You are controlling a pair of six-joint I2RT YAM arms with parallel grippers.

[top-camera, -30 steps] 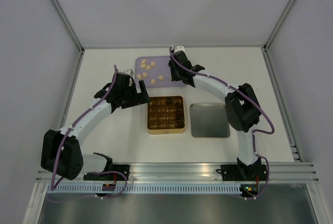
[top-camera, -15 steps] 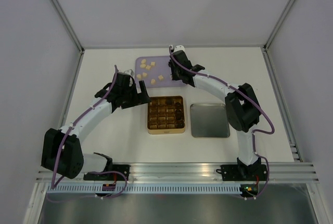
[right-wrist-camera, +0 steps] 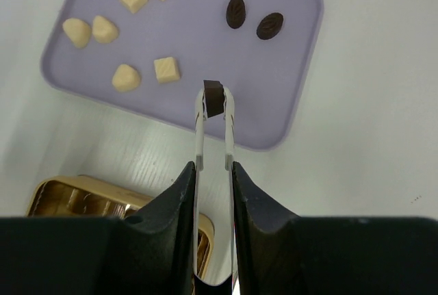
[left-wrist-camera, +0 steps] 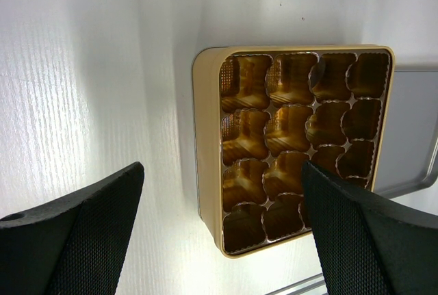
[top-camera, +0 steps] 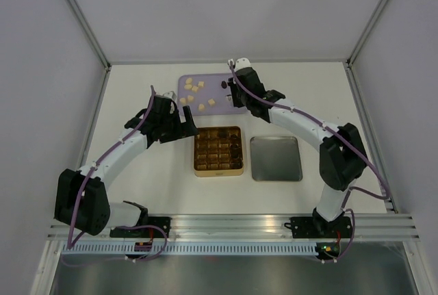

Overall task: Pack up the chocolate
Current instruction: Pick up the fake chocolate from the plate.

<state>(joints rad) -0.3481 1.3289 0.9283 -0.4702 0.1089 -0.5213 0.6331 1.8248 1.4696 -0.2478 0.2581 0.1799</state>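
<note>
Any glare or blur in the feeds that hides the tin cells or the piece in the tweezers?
Left wrist: strong glare on the table beside the gold tin, foil cells shiny yet readable. Right wrist: even light, the dark piece in the tweezers sharp, only the right gripper's fingers featureless black. Top external: evenly lit, pieces too small for detail.

Top view was lit evenly and brightly; shadows were softened. Glare was recorded on the table [left-wrist-camera: 102, 90], left wrist view, centre left. Lower foreground was blurred in right wrist view.
</note>
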